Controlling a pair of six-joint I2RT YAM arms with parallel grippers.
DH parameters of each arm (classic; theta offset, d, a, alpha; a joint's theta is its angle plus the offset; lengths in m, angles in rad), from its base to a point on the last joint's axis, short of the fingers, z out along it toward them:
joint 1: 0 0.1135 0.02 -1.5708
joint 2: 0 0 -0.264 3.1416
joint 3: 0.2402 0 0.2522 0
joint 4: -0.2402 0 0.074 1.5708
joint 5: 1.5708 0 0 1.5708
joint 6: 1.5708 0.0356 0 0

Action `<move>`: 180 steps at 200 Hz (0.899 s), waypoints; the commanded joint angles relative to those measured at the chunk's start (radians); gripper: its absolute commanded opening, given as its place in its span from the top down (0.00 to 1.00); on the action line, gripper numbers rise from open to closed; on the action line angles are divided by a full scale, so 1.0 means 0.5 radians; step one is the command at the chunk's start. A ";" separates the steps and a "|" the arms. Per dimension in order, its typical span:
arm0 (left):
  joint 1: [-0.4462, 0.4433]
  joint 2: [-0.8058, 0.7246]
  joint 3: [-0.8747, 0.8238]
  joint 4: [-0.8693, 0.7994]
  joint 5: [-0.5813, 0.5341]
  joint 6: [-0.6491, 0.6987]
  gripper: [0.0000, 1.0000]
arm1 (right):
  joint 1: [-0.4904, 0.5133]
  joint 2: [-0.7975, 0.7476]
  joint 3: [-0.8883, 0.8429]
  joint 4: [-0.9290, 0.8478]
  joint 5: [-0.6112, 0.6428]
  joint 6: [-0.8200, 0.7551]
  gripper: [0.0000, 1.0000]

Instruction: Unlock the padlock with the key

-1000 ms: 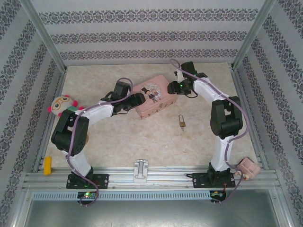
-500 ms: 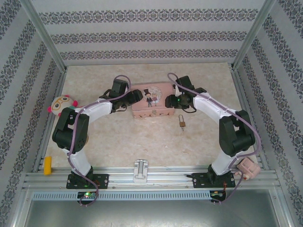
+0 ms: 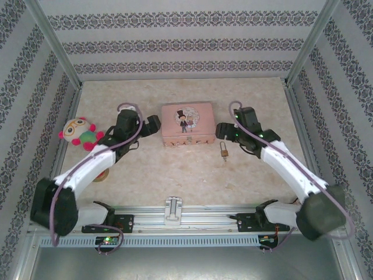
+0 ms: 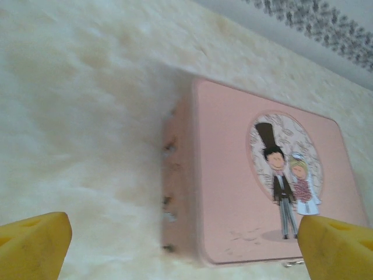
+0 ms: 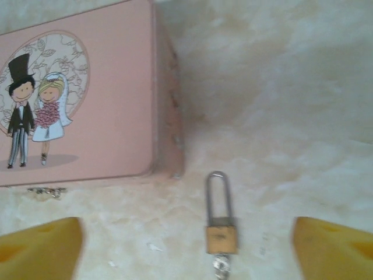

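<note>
The brass padlock (image 3: 223,151) lies flat on the table just right of the pink tin's front right corner, its silver shackle pointing away from me. In the right wrist view the padlock (image 5: 221,238) sits between my wide-apart yellow fingers, and the key (image 5: 221,267) pokes out of its near end. My right gripper (image 3: 222,130) (image 5: 186,248) is open and hovers over the padlock, touching nothing. My left gripper (image 3: 153,124) (image 4: 185,248) is open beside the tin's left end, holding nothing.
The pink tin (image 3: 186,123) (image 4: 233,192) (image 5: 105,116) with a bride-and-groom picture lies flat between both grippers. A small silver clasp (image 5: 44,191) lies at its front edge. A plush toy (image 3: 80,133) sits at the left wall. A white bracket (image 3: 173,210) is on the near rail.
Both grippers opened wider and drew up and away from the pink tin to either side. The tin turned from skewed to square and now lies flat. The padlock has not moved.
</note>
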 commanded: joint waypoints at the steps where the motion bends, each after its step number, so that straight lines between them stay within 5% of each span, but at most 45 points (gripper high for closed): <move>1: 0.021 -0.293 -0.212 -0.081 -0.456 0.347 0.01 | -0.047 -0.266 -0.181 0.000 0.263 -0.052 0.02; 39: 0.024 -0.813 -0.638 0.173 -0.853 0.803 0.01 | -0.077 -0.781 -0.488 0.075 0.563 -0.144 0.02; 72: 0.067 -0.947 -1.016 0.822 -0.881 1.161 0.01 | -0.159 -1.097 -0.753 0.342 0.678 -0.195 0.02; 103: 0.193 -0.690 -1.236 1.477 -0.746 1.334 0.01 | -0.202 -1.174 -1.055 0.861 0.711 -0.366 0.02; 146: 0.478 -0.119 -1.214 1.930 -0.334 1.220 0.01 | -0.281 -0.891 -1.436 1.752 0.644 -0.711 0.02; 180: 0.502 0.210 -1.126 2.059 -0.204 1.226 0.01 | -0.513 -0.675 -1.484 1.996 0.373 -0.760 0.02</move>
